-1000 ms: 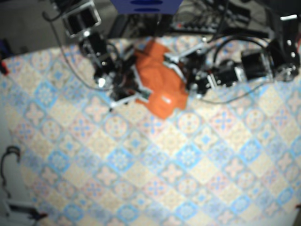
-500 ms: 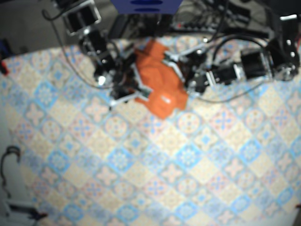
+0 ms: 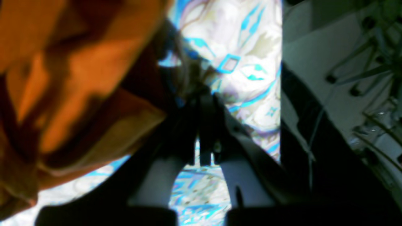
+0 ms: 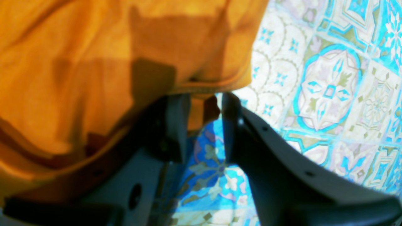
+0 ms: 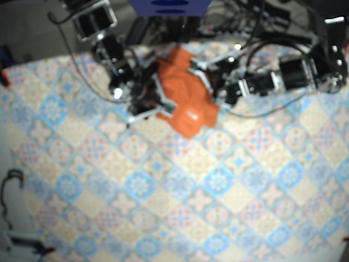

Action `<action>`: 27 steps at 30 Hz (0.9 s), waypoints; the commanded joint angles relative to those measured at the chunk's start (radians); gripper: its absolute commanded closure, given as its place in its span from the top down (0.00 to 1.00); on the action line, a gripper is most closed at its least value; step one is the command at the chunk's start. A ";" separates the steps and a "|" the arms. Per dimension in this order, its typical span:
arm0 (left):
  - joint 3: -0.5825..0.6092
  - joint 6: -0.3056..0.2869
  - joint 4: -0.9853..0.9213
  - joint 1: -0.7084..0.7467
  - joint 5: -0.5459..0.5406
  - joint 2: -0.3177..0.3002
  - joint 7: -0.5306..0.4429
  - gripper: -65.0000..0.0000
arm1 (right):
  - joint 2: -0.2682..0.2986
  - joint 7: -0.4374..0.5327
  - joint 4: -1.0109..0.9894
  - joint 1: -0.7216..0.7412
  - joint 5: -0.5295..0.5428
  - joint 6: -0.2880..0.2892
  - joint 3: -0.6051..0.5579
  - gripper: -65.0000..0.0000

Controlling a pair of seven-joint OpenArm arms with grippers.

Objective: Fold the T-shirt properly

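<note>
The orange T-shirt [image 5: 185, 98] lies bunched in a heap near the table's back edge, between both arms. My right gripper [image 5: 157, 105] is at the heap's left side. In the right wrist view it [image 4: 205, 100] stands open under the shirt [image 4: 94, 62], with the hem draped over the left finger [image 4: 176, 125] and a bit of cloth hanging in the gap. My left gripper [image 5: 217, 98] is at the heap's right side. In the left wrist view its fingers meet, so the left gripper [image 3: 204, 94] is shut beside the shirt [image 3: 78, 78]; no cloth shows between them.
A patterned tablecloth [image 5: 191, 191] covers the table. Cables and dark gear [image 5: 245, 22] crowd the back edge, with a blue object [image 5: 169, 5] at top centre. A black cable loop [image 5: 11, 185] lies off the table at lower left.
The left arm has shifted slightly. The shirt heap and the right arm look almost unmoved.
</note>
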 commanded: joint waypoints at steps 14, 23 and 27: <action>-0.014 0.065 0.092 -0.023 0.147 -0.003 0.054 0.00 | -0.004 -0.001 0.002 0.002 0.004 0.013 -0.004 0.30; -0.014 0.065 0.089 -0.031 0.161 -0.003 0.054 0.00 | -0.004 -0.001 0.002 0.002 0.004 0.013 -0.004 0.30; -0.014 0.065 0.085 -0.033 0.164 -0.002 0.057 0.00 | -0.004 -0.003 0.002 -0.001 0.004 0.013 -0.008 0.30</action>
